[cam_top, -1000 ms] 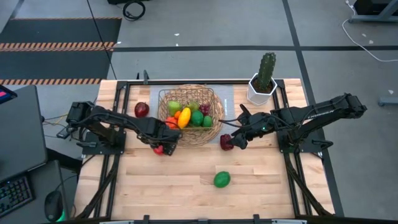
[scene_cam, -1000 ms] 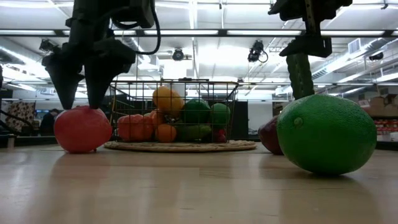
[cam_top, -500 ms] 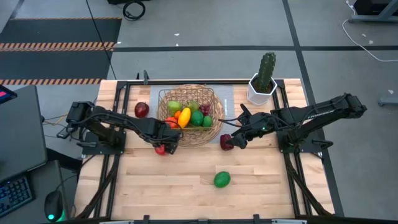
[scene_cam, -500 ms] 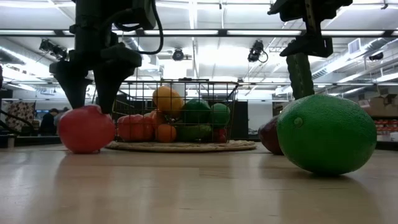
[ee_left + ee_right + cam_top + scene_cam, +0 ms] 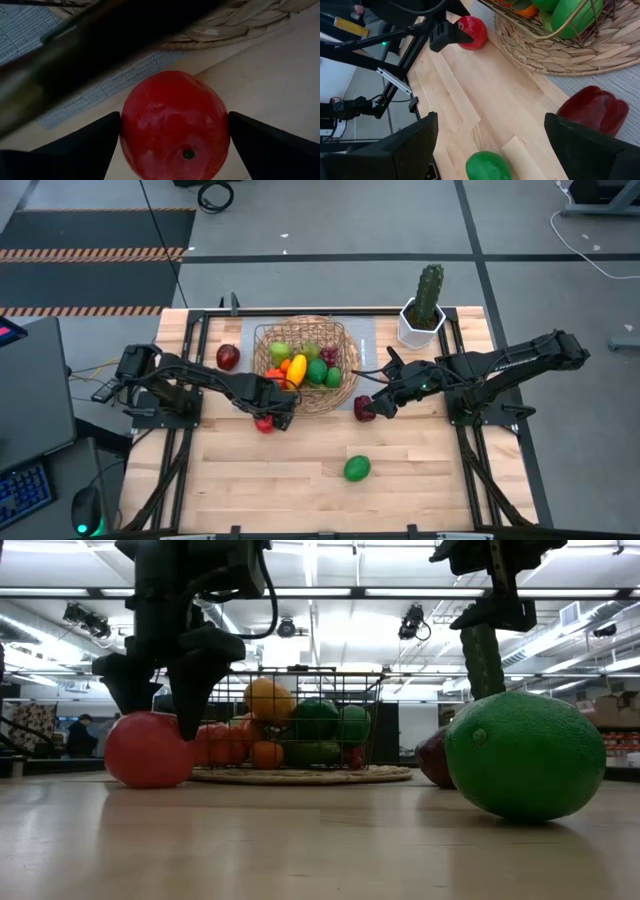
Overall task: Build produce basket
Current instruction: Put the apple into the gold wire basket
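Observation:
The wire basket [image 5: 343, 394] stands at the table's far middle, holding several fruits. A red apple [image 5: 263, 423] rests on the table at the basket's near left. My left gripper [image 5: 268, 416] stands over it, a finger on each side [image 5: 175, 125]. A dark red bell pepper [image 5: 364, 409] lies at the basket's near right, and my open right gripper [image 5: 378, 402] is just right of it. The pepper also shows beside one right finger [image 5: 592, 110]. A green lime [image 5: 357, 469] lies alone near the front. A second red apple [image 5: 228, 356] lies left of the basket. My left gripper has the red apple between its two fingers, still open around the apple's upper part. The fingers come from above, pointing straight down [image 5: 195, 690]. The apple sits on the table, its blossom end toward the wrist camera.
A white pot with a green cactus [image 5: 422, 320] stands at the far right. A grey mat [image 5: 620, 80] lies under the basket. Bare wood lies around the lime toward the near edge.
My left gripper has come down over the red apple and gone a little toward the table's right edge. The apple has shifted along the table with it, toward the basket's near side.

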`<state>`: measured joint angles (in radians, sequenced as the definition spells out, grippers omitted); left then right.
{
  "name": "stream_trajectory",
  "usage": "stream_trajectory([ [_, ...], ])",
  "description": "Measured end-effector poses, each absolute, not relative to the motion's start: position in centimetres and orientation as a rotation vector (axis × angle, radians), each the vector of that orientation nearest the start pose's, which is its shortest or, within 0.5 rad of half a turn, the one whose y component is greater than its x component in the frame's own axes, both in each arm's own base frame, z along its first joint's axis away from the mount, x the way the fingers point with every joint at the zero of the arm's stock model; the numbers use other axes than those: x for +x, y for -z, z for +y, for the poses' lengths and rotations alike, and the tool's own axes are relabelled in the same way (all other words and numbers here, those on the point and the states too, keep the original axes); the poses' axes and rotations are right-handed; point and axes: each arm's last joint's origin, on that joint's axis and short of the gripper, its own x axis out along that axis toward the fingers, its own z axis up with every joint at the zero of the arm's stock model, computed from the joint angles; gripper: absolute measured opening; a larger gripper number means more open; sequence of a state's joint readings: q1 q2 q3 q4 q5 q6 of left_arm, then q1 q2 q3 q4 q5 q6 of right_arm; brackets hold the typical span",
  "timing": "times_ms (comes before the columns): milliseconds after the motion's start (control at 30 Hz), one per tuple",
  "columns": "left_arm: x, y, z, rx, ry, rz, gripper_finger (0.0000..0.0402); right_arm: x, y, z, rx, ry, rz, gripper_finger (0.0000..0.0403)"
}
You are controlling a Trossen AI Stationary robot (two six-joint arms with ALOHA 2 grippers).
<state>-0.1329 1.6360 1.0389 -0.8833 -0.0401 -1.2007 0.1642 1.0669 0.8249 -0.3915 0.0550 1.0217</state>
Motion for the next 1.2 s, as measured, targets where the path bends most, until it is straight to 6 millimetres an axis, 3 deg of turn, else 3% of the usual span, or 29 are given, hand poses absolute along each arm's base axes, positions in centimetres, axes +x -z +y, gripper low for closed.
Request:
stream_trajectory([
  [633,28.2,-18.8,-4.6,-0.860,-0.772,1.314,0.0330,22.0,-27.7,3.5,0.892,0.220,0.623,0.0368],
  [767,29.4,-21.1,-4.8,-0.888,-0.715,1.251,0.0330,22.0,-27.7,3.5,0.886,0.219,0.625,0.0368],
  [1033,31.6,-27.9,-5.2,-0.915,-0.570,1.076,0.0330,22.0,-27.7,3.5,0.886,0.219,0.625,0.0368],
  [1200,32.9,-32.7,-3.9,-0.890,-0.489,0.919,0.0330,22.0,-27.7,3.5,0.887,0.218,0.622,0.0368],
])
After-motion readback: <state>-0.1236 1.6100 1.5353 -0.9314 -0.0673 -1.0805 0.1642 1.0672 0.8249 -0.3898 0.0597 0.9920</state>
